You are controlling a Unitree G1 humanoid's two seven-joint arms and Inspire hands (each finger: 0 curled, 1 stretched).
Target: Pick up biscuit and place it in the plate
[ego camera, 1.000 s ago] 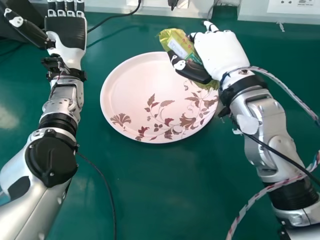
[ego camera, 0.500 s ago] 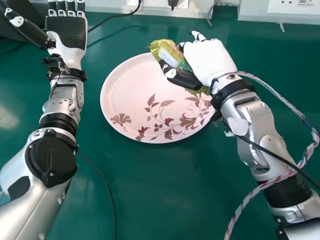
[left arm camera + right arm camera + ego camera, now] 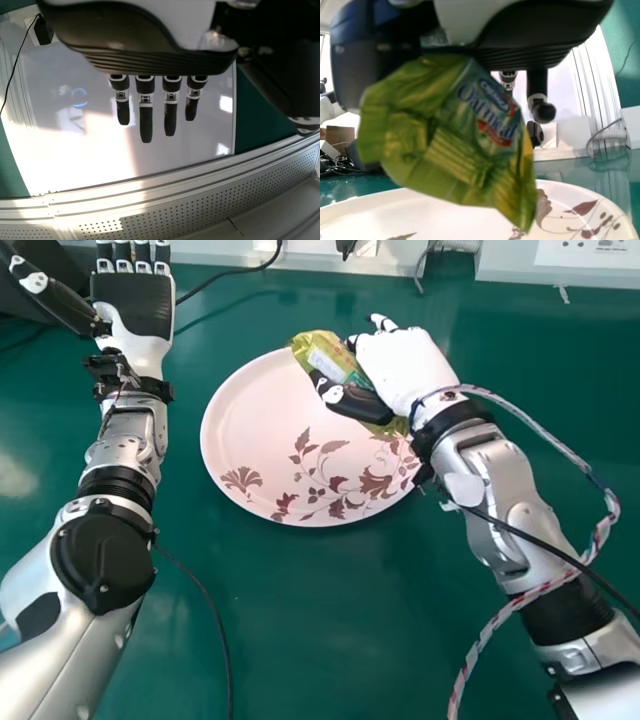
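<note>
The biscuit packet [image 3: 322, 352] is grasped by the right hand [image 3: 405, 365], with the thumb [image 3: 350, 400] laid along the side of the packet that is turned to the plate's middle. It is held above the far right part of the plate [image 3: 250, 430]. Probably this grip is chosen because the soft wrapper is wide and can be pinched without being crushed, while its lower part is left free to be set down first. In the right wrist view, the lower corner of the wrapper is seen hanging in front of the pink surface; whether it is touched there cannot be told.

The plate is laid flat on the green worktop [image 3: 330, 620], between the two arms, so that it can be reached without much stretching, it seems. The left hand [image 3: 132, 305] is held idle at the far left, with its fingers straight.

As for the edges, the raised rim is passed over by the packet at the far side. If the release is made here, the packet could be caught on the rim and tipped outwards. More room for lowering is offered by the pale surface towards the plate's middle, so a small shift inwards, then a gentle lowering, is perhaps needed. The braided cable [image 3: 500, 615] is looped beside the right arm, and some care for it is advised. The task is judged to be near its end: the placing and the release are left.
</note>
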